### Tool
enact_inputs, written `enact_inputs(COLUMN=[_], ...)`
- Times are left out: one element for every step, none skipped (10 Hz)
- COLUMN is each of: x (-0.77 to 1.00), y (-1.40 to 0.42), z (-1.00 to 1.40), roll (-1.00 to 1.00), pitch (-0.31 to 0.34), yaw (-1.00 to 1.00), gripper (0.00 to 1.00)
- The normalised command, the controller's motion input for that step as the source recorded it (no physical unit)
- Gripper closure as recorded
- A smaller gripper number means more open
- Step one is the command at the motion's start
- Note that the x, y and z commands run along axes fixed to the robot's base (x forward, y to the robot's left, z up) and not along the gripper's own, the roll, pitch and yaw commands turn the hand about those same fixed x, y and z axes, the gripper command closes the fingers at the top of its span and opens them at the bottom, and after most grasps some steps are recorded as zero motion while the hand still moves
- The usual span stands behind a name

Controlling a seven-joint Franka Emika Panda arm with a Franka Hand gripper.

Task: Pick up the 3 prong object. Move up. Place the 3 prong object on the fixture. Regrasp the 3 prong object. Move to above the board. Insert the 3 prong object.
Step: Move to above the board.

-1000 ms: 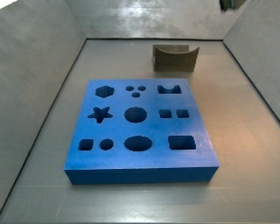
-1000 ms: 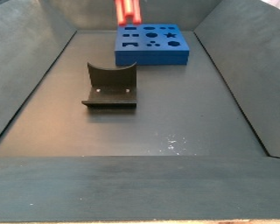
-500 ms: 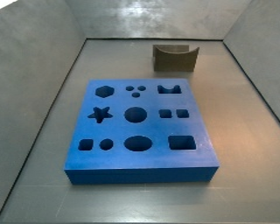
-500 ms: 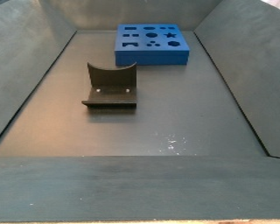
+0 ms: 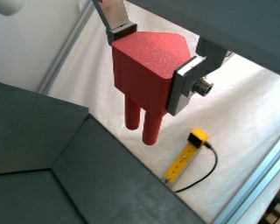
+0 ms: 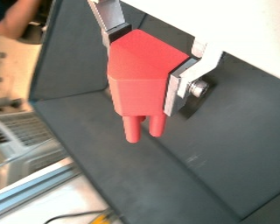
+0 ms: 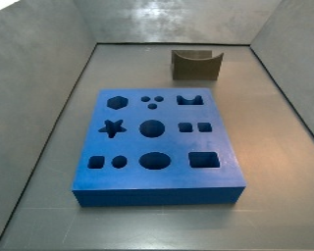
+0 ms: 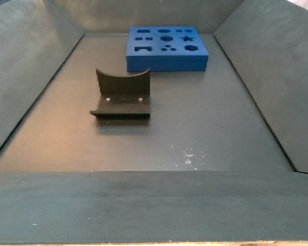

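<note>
With the chunky red-orange plastic 3 prong object [image 5: 149, 74] pinched in the end effector [image 5: 161, 54], out of both side views, prongs should be kept vertical before being lowered onto the dark notched fixture [image 8: 120, 94].

End effector [image 5: 154, 61] out of both side views; in both wrist views 3 prong object [image 6: 140, 77] clamped between its fingers [image 6: 181, 86], prongs down. Board [image 7: 157, 145] flat on tabletop [image 7: 271, 196], fixture [image 7: 195, 64] well apart beyond its far end. Fixture [image 8: 122, 94] nearer in a side view, board [image 8: 169, 47] far.
</note>
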Motion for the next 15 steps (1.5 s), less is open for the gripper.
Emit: enact_inputs(x=[-0.26, -0.27, -0.28, -0.3, -0.3, -0.33, -0.33, -0.22, -0.17, -0.12, -0.1, -0.08, -0.07, -0.05, -0.04], y=[-1.0, -1.0, -1.0, -1.0, -1.0, -1.0, -0.93, -0.52, -0.34, -0.13, -0.07, -0.01, 0.0, 0.0, 0.0], z=[-0.08, -0.07, -0.08, -0.07, -0.07, -0.07, -0.06, -0.04, -0.03, -0.01, -0.01, -0.01, 0.0, 0.0, 0.0], roll=[-1.0, -1.0, -1.0, -1.0, -1.0, -1.0, -1.0, -1.0, -1.0, -1.0, -1.0, -0.75, -0.6, -0.36, -0.24], pitch=[-0.04, -0.049, -0.048, -0.047, -0.047, -0.047, -0.047, -0.048, -0.051, -0.056, -0.073, -0.075, -0.073, -0.055, -0.038], yaw=[-0.06, -0.06, -0.06, -0.07, -0.07, -0.08, -0.08, -0.08, -0.08, -0.08, -0.07, -0.05, -0.04, -0.02, -0.02], gripper=[1.0, 1.0, 1.0, 1.0, 1.0, 1.0, 1.0, 1.0, 1.0, 1.0, 1.0, 1.0, 1.0, 1.0, 1.0])
